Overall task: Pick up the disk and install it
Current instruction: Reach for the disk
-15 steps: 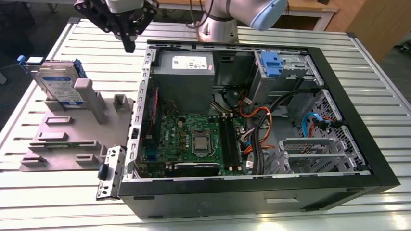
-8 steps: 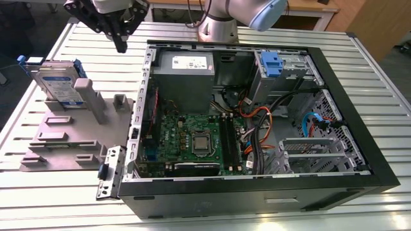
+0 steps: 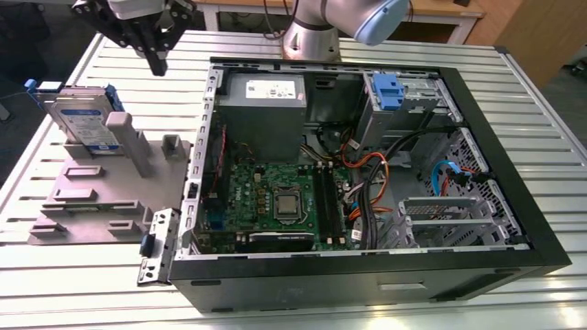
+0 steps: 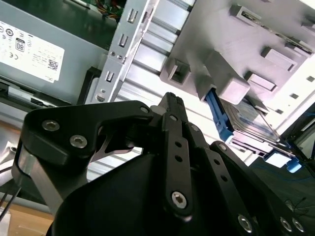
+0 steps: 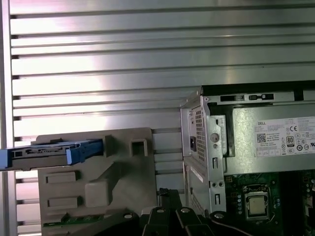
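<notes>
The disk [image 3: 87, 124] is standing on edge in a grey holder [image 3: 92, 206] on the slatted tabletop [image 3: 513, 89], at the exterior view's left of the open computer case [image 3: 543, 240]. The arm's jaws are hanging above the tabletop near the disk's upper end, apart from it, and are pinched together on nothing.

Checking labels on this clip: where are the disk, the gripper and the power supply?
disk [image 3: 90, 127]: exterior view, on its white-and-blue label.
gripper [image 3: 158, 67]: exterior view, at its lower tip.
power supply [image 3: 261, 120]: exterior view, on its bare grey face below the sticker.
</notes>
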`<state>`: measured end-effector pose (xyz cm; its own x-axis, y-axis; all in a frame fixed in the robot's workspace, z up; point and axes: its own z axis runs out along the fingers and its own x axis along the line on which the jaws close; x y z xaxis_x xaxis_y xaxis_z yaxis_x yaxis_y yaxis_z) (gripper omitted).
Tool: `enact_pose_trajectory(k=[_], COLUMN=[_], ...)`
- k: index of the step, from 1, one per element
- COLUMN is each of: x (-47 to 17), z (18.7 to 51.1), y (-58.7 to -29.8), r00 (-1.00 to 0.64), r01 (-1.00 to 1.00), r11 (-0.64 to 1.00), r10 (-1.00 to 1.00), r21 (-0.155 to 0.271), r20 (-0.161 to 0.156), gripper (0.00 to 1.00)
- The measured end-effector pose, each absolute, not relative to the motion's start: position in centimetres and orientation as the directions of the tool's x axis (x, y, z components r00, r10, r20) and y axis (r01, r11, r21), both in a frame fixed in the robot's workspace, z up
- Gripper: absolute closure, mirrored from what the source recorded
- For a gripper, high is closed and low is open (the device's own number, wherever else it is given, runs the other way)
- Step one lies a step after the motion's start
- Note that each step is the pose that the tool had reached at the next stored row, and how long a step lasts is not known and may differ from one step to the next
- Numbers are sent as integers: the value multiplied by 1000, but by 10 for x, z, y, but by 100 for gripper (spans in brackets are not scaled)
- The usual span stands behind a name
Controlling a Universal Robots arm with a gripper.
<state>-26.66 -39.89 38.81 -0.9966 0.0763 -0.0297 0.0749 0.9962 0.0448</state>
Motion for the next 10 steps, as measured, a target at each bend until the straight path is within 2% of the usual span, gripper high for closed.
enact_pose_trajectory(k=[10], x=[-282], z=[387], y=[-399], r00=[-997], r01=[75], r11=[996], r10=[76], r21=[45], r20=[-30], gripper=[89])
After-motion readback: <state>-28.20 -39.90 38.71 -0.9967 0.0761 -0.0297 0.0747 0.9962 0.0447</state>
